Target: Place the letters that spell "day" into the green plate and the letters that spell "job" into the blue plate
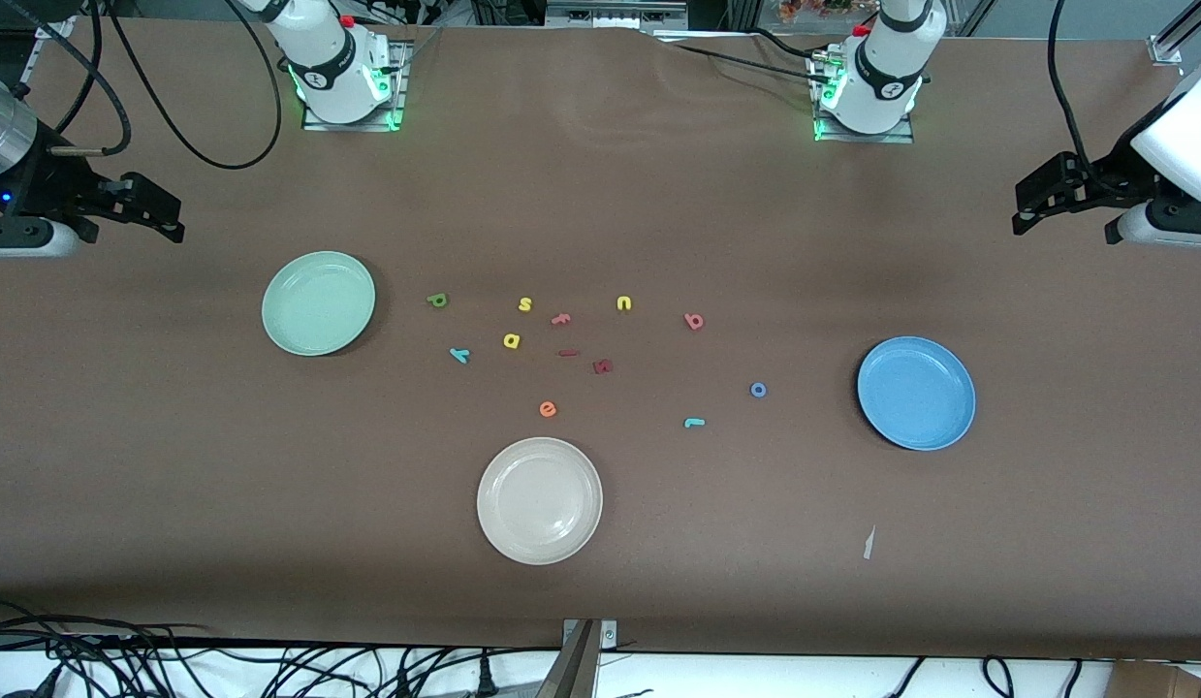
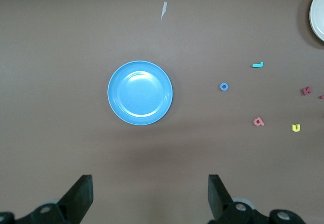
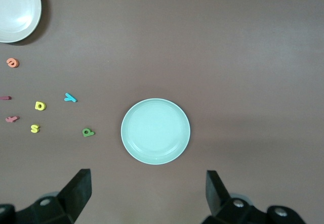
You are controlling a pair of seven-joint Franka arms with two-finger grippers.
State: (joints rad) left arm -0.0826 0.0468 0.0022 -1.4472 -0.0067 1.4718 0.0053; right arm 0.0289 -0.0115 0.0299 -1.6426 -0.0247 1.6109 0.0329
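The green plate [image 1: 318,302] [image 3: 155,131] lies toward the right arm's end, the blue plate [image 1: 916,393] [image 2: 140,92] toward the left arm's end; both hold nothing. Between them lie the green b [image 1: 437,301] [image 3: 88,132], yellow d [image 1: 511,340] [image 3: 40,105], teal y [image 1: 459,355] [image 3: 70,98], teal j [image 1: 694,422] [image 2: 258,64], blue o [image 1: 758,390] [image 2: 224,86] and salmon a [image 1: 694,321] [image 2: 258,122]. My right gripper [image 1: 169,218] [image 3: 148,191] hangs open over bare table beside the green plate. My left gripper [image 1: 1025,208] [image 2: 150,193] hangs open over bare table beside the blue plate.
A cream-white plate [image 1: 539,500] sits nearest the front camera. Other letters lie among the task's: yellow s [image 1: 524,304], yellow u [image 1: 624,303], orange e [image 1: 548,409], a salmon f [image 1: 560,318], two dark red ones [image 1: 603,365]. A paper scrap [image 1: 869,543] lies nearer the camera than the blue plate.
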